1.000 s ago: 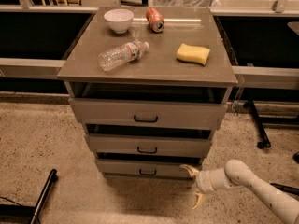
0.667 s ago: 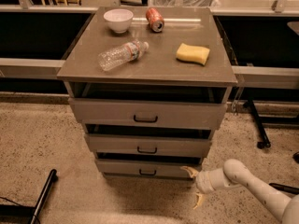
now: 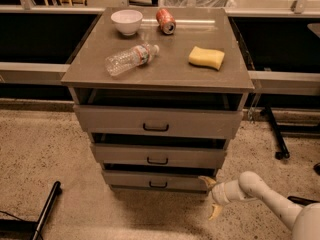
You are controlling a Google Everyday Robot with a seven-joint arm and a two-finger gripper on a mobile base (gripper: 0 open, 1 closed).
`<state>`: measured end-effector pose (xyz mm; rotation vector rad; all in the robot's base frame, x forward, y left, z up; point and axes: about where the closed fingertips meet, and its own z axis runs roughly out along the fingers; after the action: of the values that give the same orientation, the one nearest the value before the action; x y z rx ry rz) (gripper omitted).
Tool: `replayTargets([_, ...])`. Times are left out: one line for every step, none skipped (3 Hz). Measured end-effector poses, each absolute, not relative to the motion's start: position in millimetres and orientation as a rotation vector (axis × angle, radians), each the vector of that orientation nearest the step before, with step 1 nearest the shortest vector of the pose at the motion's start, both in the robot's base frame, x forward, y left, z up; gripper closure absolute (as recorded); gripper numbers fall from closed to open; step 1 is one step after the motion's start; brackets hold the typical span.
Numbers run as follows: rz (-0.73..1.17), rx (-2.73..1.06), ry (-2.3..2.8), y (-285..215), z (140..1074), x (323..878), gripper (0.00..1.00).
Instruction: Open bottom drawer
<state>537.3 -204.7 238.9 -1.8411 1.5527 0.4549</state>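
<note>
Risk, as we judge it, is that the gripper [image 3: 212,197], fingers spread wide and empty, sits at the right corner of the bottom drawer [image 3: 131,179], well right of its handle [image 3: 158,184], and may slip off.

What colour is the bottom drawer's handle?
Black handle, camera view; end effector is beside the bottom drawer right corner.

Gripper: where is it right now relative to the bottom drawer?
In the lower right of the camera view, the gripper sits beside the right end of the bottom drawer, well right of its black handle, jaws open.
</note>
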Motion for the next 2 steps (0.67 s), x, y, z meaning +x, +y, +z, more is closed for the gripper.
replayTargets([0.449, -1.839, 1.555, -204.7, 238.3, 538.4, 0.0])
replayTargets([0.394, -1.886, 1.569, -199.7, 234.8, 539.5, 0.0])
